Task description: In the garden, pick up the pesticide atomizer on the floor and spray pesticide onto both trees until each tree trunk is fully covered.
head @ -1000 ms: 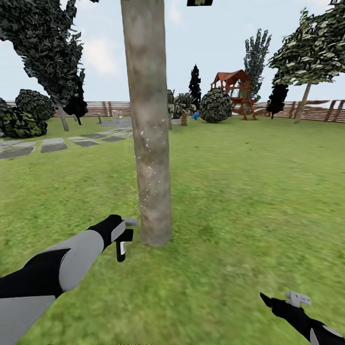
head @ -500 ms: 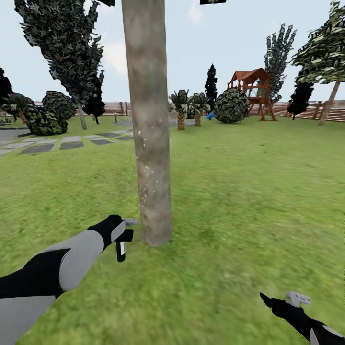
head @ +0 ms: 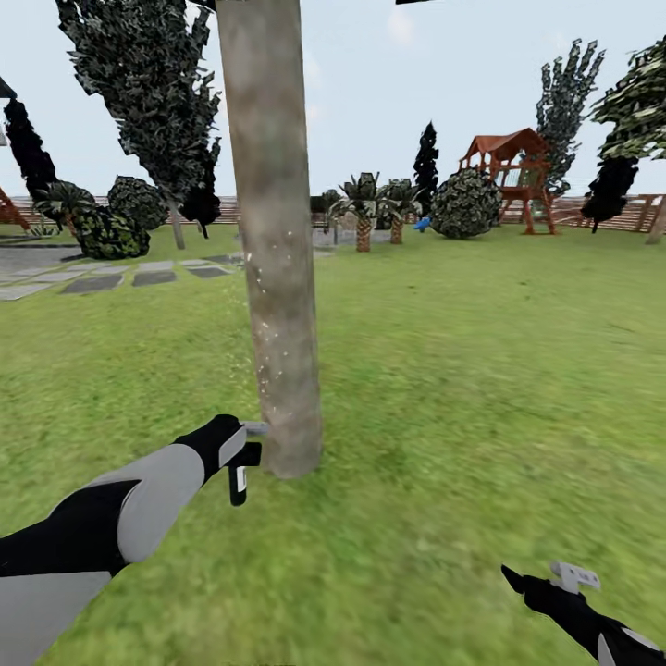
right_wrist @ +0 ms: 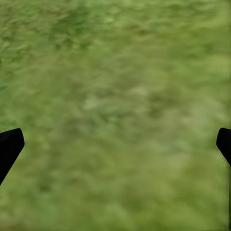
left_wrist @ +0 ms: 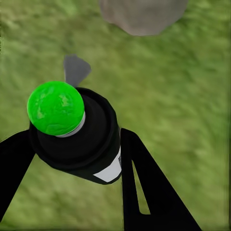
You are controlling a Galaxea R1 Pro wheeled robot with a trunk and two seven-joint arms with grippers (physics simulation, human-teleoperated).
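A thick grey-brown mottled tree trunk (head: 273, 277) rises from the grass floor (head: 444, 388) just ahead of me, with pale specks on its lower part. My left gripper (head: 242, 453) is shut on the dark pesticide atomizer (head: 237, 479), whose grey trigger head points at the trunk's base from close by. In the left wrist view the atomizer (left_wrist: 79, 139) sits between the black fingers (left_wrist: 144, 187), with a white label and a green cap, and the trunk's foot (left_wrist: 142, 14) is beyond it. My right gripper (head: 541, 581) hangs open low over grass (right_wrist: 115, 115).
Grey stone slabs (head: 111, 277) lie at the back left. Palm-like plants (head: 365, 208), a round bush (head: 465, 203), a red playhouse (head: 513, 176) and a slatted fence (head: 638, 213) line the far side. Another leafy tree (head: 643, 92) stands at the far right edge.
The whole view has swung left: the far bushes, playhouse and trees slid to the right. The trunk sits slightly further left and tilted. Both arms keep their places in the picture.
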